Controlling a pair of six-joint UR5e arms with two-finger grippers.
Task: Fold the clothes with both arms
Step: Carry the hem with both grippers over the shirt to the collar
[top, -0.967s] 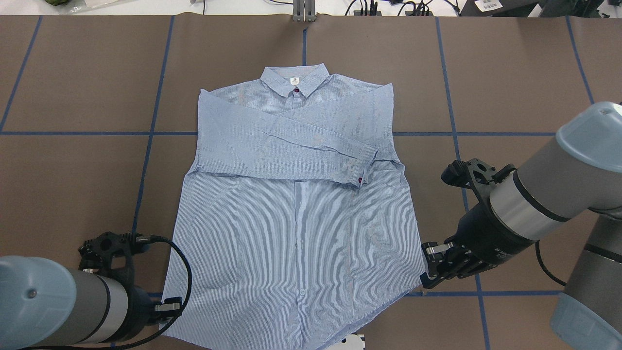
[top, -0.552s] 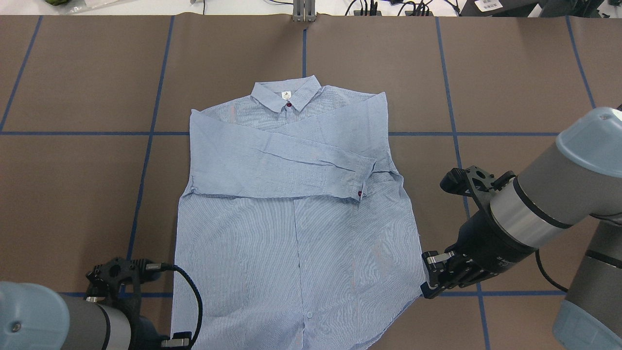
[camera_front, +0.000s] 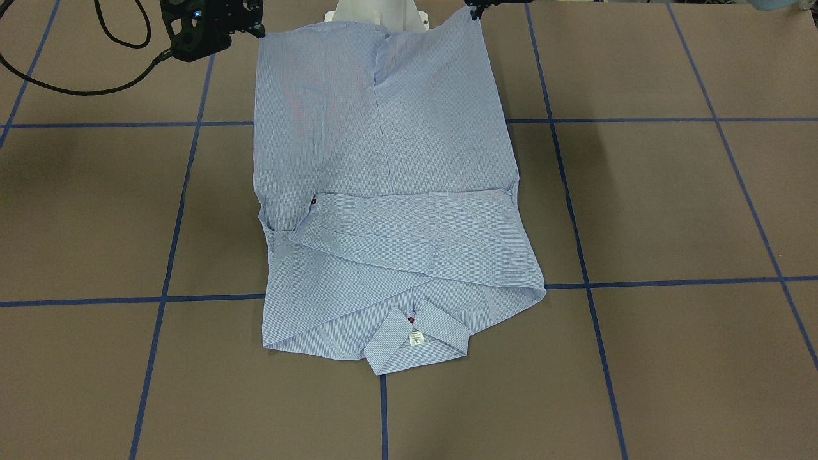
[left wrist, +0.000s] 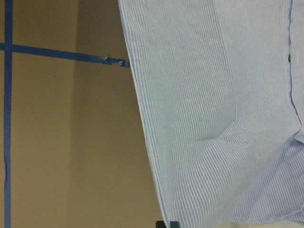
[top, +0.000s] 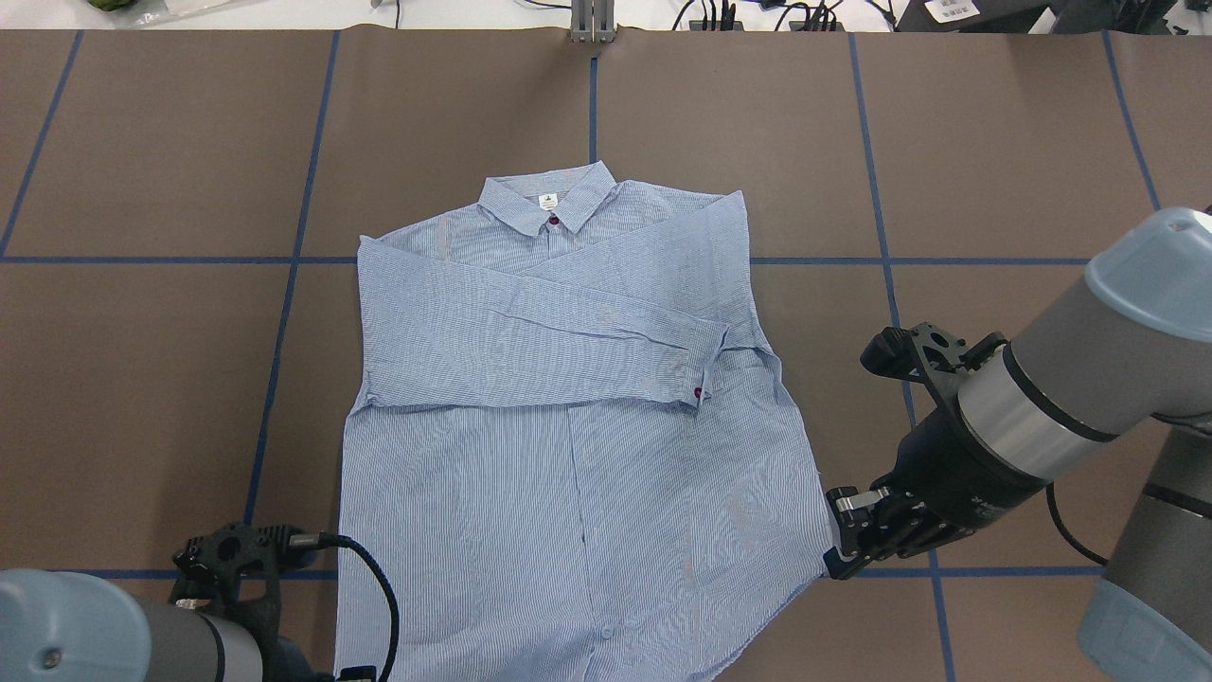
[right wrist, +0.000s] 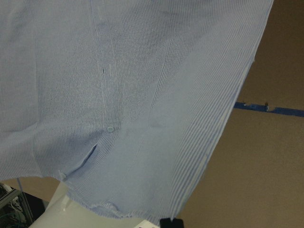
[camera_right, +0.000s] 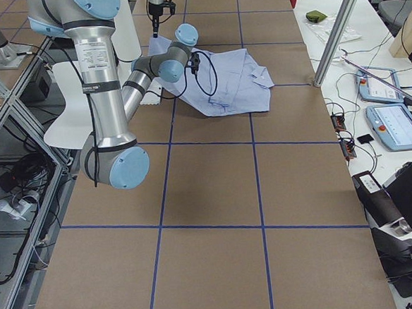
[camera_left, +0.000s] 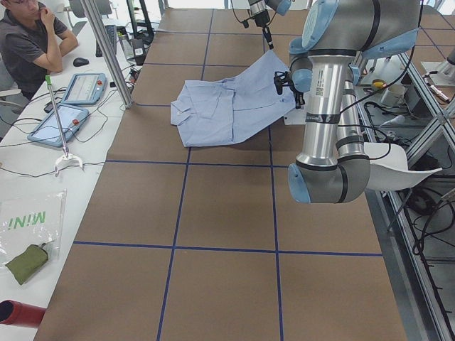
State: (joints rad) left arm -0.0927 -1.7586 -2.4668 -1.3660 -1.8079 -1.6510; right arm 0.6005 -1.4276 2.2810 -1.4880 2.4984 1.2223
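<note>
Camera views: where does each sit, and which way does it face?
Front-facing: across the table, facing the robot; left gripper and right gripper at top.
Overhead: behind the robot, looking down on the shirt; left arm, right arm.
Exterior left: table's end; left arm nearest.
Exterior right: opposite end; right arm nearest.
Left wrist: onto the shirt's side edge; gripper sliver.
Right wrist: onto its hem; gripper sliver.
Shared: every view shows the shirt.

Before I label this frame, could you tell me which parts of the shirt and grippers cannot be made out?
Left gripper: cut off by the overhead view's bottom edge; the front-facing view's top edge leaves only a black tip at a hem corner of the shirt.
Under sleeve's cuff: covered by the upper sleeve in every view.
Collar label: its print is too small to read anywhere.
</note>
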